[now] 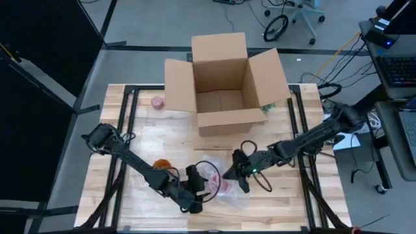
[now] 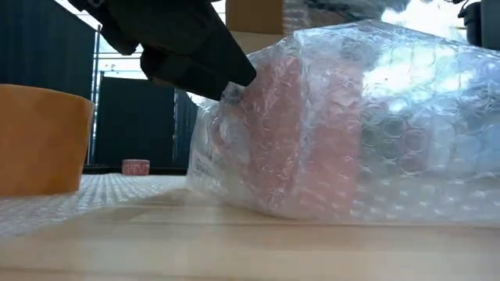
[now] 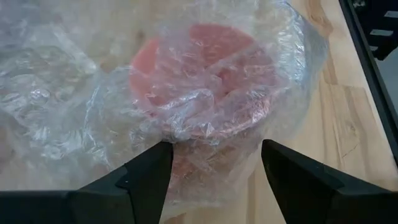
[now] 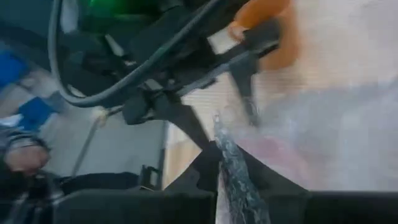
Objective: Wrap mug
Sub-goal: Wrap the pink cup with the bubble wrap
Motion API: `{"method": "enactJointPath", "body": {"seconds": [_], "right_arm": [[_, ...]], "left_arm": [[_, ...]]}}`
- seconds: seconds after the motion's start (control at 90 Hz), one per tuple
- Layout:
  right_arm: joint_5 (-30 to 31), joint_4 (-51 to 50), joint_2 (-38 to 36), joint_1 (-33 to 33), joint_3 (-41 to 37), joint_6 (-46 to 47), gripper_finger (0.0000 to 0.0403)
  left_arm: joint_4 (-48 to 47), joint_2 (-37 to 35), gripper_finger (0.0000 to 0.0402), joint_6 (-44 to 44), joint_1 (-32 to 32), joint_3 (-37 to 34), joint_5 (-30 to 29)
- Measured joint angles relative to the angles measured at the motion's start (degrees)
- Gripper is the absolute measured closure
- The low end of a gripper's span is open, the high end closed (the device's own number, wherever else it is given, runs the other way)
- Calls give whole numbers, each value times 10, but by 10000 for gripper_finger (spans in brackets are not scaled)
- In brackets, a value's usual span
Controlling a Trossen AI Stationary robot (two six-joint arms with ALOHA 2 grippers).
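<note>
A pink mug lies on its side on the wooden table, loosely covered by clear bubble wrap. My left gripper is open at the mug's left end, one finger on either side of the bunched wrap there. It shows dark at the upper left of the low view. My right gripper comes from the right and is shut on the wrap over the mug. My left gripper has one fingertip against the crumpled wrap over the mug's end, coming slanting down from the table's left. Whether the other finger touches, I cannot tell. My right gripper pinches a thin standing edge of the bubble wrap between its two fingers, coming slanting from the table's right. The rest of the wrap lies slack over the mug.
An orange mug stands just left of the wrapped mug. An open cardboard box stands at the table's far middle, with a small pink object to its left. Loose wrap spreads toward the near edge.
</note>
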Motion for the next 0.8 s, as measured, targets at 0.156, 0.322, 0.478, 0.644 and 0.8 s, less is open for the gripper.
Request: {"method": "enactJointPath", "body": {"seconds": [0.156,0.322,0.478,0.644,0.8], "right_arm": [[-18,35,57,0,10,-1,402],[-19,-109,114,3,96,-36,403],[-14,-327,164,4,234,-103,403],[-7,-493,227,5,352,-142,403],[-1,-553,291,5,408,-160,403]], "left_arm": [[0,0,165,0,2,0,0],[0,0,165,0,2,0,0],[0,0,165,0,2,0,0],[-1,0,165,0,2,0,0],[-1,0,165,0,2,0,0]]}}
